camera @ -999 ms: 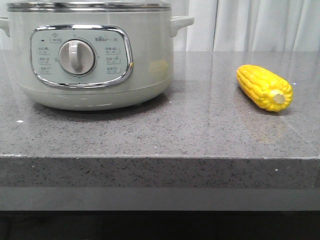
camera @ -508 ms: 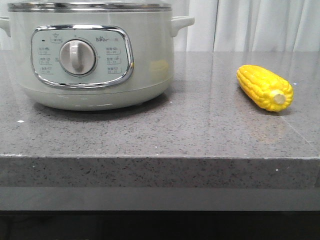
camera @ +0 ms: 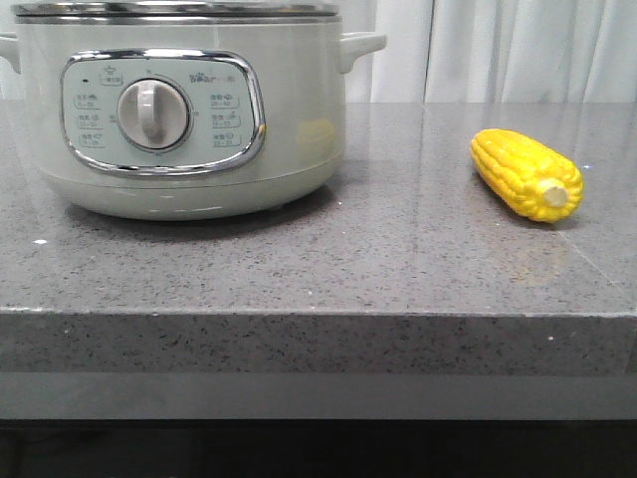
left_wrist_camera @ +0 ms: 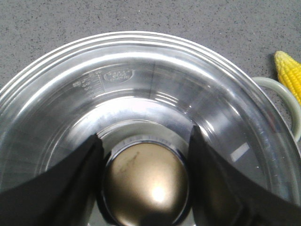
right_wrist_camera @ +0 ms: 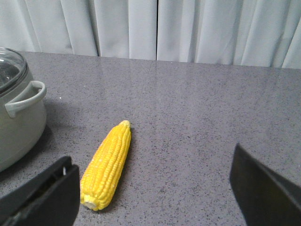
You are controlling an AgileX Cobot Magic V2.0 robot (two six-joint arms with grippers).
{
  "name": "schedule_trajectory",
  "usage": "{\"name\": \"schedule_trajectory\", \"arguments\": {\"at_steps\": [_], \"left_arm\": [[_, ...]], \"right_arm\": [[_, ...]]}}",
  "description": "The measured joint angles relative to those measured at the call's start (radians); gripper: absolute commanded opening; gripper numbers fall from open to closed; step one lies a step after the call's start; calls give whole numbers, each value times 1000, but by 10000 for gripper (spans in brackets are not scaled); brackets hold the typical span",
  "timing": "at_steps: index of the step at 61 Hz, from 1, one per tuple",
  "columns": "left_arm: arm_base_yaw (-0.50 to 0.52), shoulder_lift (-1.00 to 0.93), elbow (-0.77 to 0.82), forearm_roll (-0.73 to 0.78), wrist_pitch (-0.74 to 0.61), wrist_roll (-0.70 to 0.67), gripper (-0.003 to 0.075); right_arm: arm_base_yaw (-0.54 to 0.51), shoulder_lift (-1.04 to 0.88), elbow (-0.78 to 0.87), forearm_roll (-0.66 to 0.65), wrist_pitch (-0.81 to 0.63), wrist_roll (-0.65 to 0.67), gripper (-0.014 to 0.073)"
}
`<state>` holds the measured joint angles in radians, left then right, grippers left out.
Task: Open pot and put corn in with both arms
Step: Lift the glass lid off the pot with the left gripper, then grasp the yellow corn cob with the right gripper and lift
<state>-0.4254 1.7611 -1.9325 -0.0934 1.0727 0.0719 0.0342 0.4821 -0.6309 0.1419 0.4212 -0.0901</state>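
- The pot (camera: 184,110) fills the upper left of the front view on the grey speckled worktop (camera: 398,269). Its steel-rimmed glass lid (left_wrist_camera: 155,89) is on, so the opening step is not done.
- The corn (camera: 526,173) lies on its side at the right of the front view, well apart from the pot, its pale cut end toward the camera. It has not been picked up.
- In the left wrist view the left end effector (left_wrist_camera: 146,155) sits directly over the lid, partly closed with one dark finger on either side of the brass-coloured lid knob (left_wrist_camera: 146,183). The fingers have closed on the knob and grip it.
- In the right wrist view the right end effector (right_wrist_camera: 155,188) is wide apart and empty. The corn lies toward the lower left of that frame, nearer one finger than centred between the two.
- Judged progress: early. The left arm grips the knob. Lifting the lid, picking up the corn and dropping it into the pot all remain.
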Motion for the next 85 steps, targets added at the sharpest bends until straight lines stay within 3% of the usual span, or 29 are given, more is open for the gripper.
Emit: {"name": "schedule_trajectory", "arguments": {"at_steps": [22, 32, 62, 85], "left_arm": [[0, -98, -20, 10, 31, 1, 260], [0, -203, 61, 10, 30, 21, 260], [0, -759, 689, -7, -51, 28, 260], [0, -1145, 1033, -45, -48, 28, 260]], "right_arm": [[0, 0, 0, 0, 0, 0, 655], [0, 0, 0, 0, 0, 0, 655], [0, 169, 0, 0, -20, 0, 655], [74, 536, -112, 23, -38, 0, 655]]}}
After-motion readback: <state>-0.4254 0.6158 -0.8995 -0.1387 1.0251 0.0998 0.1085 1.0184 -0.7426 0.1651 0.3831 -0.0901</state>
